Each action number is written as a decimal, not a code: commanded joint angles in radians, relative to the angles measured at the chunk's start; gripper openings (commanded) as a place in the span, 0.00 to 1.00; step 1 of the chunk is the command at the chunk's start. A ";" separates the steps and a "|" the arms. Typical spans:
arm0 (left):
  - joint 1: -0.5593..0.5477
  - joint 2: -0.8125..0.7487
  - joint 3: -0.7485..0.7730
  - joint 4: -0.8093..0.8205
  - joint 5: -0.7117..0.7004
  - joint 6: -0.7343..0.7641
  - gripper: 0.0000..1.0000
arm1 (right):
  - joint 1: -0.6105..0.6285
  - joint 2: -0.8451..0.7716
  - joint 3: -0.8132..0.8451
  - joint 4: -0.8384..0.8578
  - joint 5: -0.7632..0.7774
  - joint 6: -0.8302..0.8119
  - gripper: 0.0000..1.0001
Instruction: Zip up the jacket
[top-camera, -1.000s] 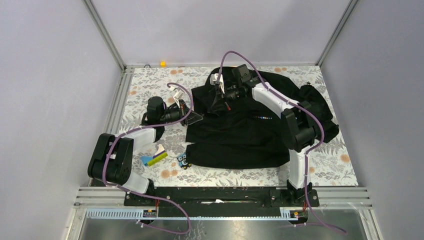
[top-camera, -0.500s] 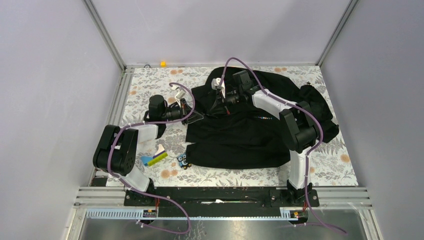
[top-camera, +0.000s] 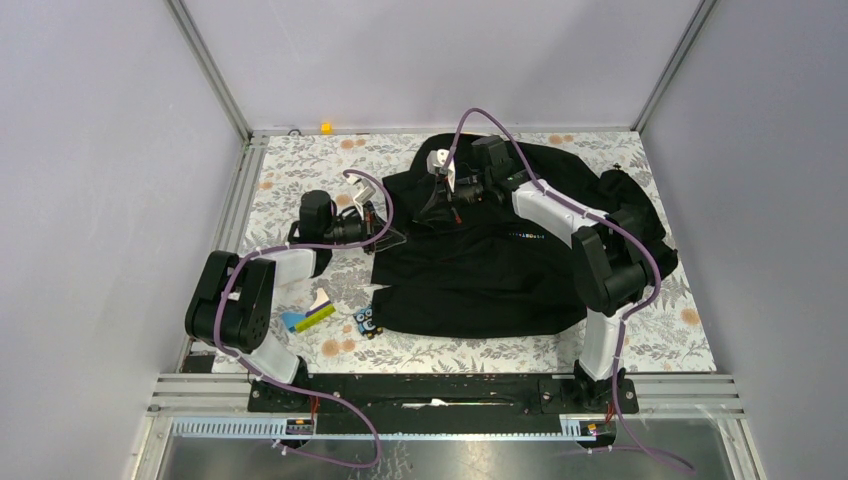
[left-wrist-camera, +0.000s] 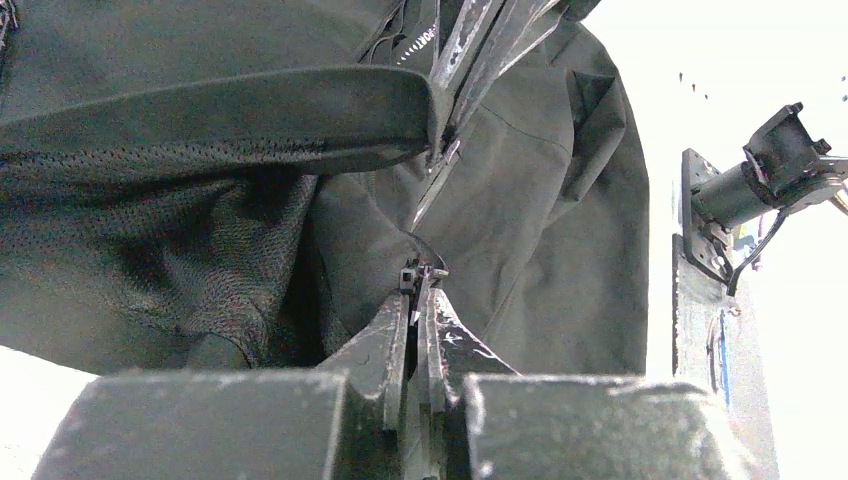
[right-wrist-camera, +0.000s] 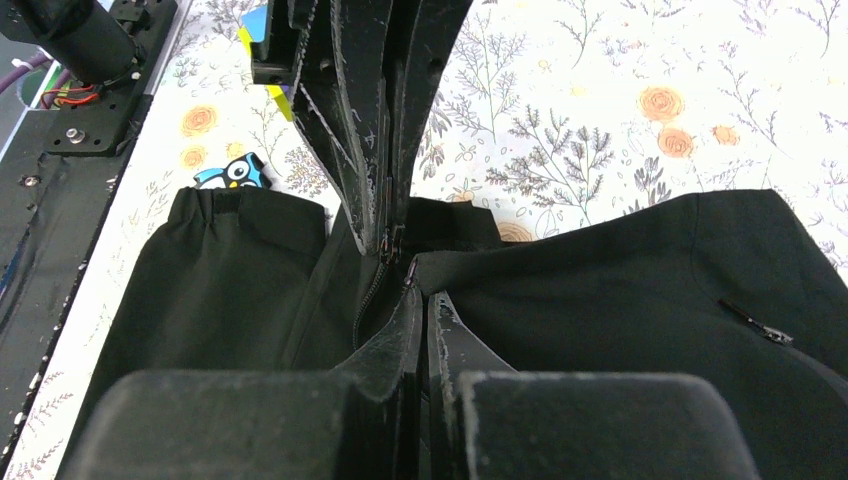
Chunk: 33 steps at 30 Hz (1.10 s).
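Black matte cloth fills the middle of the overhead view, where the jacket (top-camera: 480, 270) lies spread on the flower-printed worktop (top-camera: 300, 165) with a pale line of lettering (top-camera: 525, 236) on its chest. The left gripper (top-camera: 388, 232) meets its left edge and the right gripper (top-camera: 447, 200) sits on it farther back. A small owl figure (top-camera: 367, 321) lies just beside the cloth. From here, neither grip can be judged. The left wrist camera shows scuffed, wedge-shaped jaws pressed together on a small black zipper piece. It also shows a coarse mesh lining (left-wrist-camera: 150, 230) under a smooth rolled edge, hidden from above. The right wrist camera shows that gripper's jaws likewise pinched shut on the jacket's front edge. Fine zipper teeth (right-wrist-camera: 365, 300) run toward the other arm's fingers (right-wrist-camera: 350, 100), beside a gathered cuff (right-wrist-camera: 240, 205) and a slanted pocket zip (right-wrist-camera: 755, 322).
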 joint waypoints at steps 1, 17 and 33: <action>0.003 -0.046 0.021 0.066 0.036 0.014 0.00 | 0.006 -0.016 -0.001 0.039 -0.061 -0.004 0.00; 0.019 -0.043 -0.003 0.212 0.062 -0.086 0.00 | 0.019 0.033 0.000 0.038 -0.091 -0.047 0.00; 0.019 -0.026 0.013 0.176 0.074 -0.076 0.00 | 0.020 0.016 -0.058 0.221 -0.093 0.056 0.00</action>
